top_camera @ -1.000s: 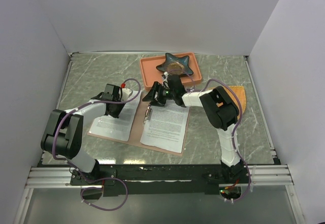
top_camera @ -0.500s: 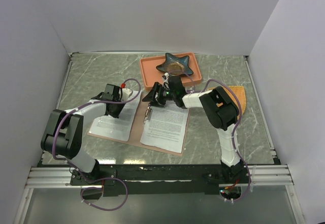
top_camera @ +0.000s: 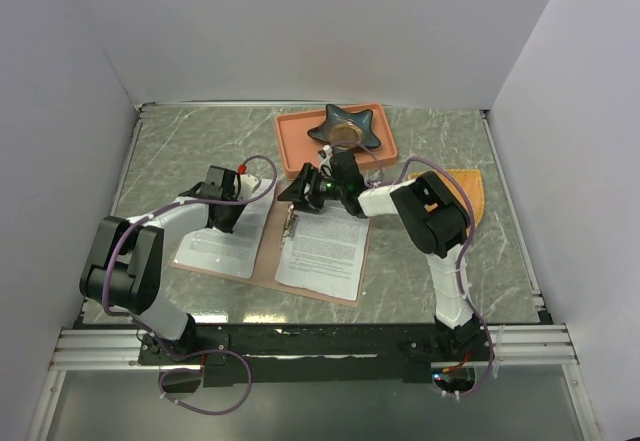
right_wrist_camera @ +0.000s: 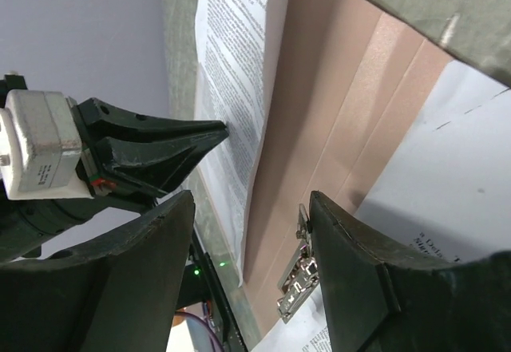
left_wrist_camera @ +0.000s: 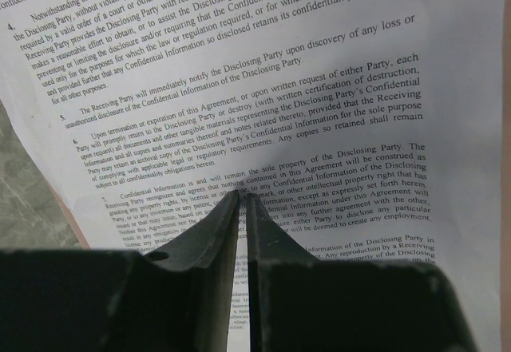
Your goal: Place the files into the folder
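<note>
The left end effector (left_wrist_camera: 242, 195) is clenched, tips set on the files (left_wrist_camera: 279, 88) — the right end effector (right_wrist_camera: 249, 200) is seen released above the folder (right_wrist_camera: 335, 88), the clip (right_wrist_camera: 294, 284) framed between its jaws at lower centre.

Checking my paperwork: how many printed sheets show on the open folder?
2: left sheet and right sheet, one on each half of the folder; more may hide underneath.
</note>
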Robot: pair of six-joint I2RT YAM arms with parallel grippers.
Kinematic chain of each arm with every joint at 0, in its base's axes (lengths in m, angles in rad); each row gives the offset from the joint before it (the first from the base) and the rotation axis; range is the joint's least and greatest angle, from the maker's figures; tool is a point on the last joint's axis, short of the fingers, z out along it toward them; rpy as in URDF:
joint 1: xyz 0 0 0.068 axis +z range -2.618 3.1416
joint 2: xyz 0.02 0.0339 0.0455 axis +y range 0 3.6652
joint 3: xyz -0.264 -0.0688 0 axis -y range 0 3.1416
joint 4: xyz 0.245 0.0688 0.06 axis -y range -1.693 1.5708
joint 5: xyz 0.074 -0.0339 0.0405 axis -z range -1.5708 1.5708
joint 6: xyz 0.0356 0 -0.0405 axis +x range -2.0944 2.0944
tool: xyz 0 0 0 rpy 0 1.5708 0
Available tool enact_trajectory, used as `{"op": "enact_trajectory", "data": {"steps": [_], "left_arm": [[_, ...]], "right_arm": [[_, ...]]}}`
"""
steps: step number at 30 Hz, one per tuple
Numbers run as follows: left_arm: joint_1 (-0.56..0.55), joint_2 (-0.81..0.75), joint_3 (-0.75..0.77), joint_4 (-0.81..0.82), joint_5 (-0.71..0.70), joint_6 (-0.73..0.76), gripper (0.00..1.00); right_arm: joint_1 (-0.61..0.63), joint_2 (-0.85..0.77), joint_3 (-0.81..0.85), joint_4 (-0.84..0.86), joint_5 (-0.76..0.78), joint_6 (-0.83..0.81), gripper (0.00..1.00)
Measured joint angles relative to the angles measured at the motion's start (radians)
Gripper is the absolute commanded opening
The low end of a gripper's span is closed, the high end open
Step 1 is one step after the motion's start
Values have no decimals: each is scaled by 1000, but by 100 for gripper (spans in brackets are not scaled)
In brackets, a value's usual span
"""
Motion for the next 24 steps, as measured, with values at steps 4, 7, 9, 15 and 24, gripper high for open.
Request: {"op": "enact_trajectory", "data": {"steps": [4, 7, 9, 15, 24], "left_arm": [[0, 0, 0, -2, -5, 0, 15], [0, 0, 0, -3, -6, 0, 15], [0, 0, 0, -3, -6, 0, 15], [0, -3, 0, -11, -9, 0, 15], [0, -10, -3, -24, -13, 0, 15]], "right_arm": [[11, -6, -10, 21, 2, 8, 66], [23, -17, -26, 35, 1, 16, 66], [32, -19, -29, 44, 1, 22, 66], [49, -41, -60, 72, 1, 26, 65], [68, -111, -117, 74, 1, 25, 65]]}}
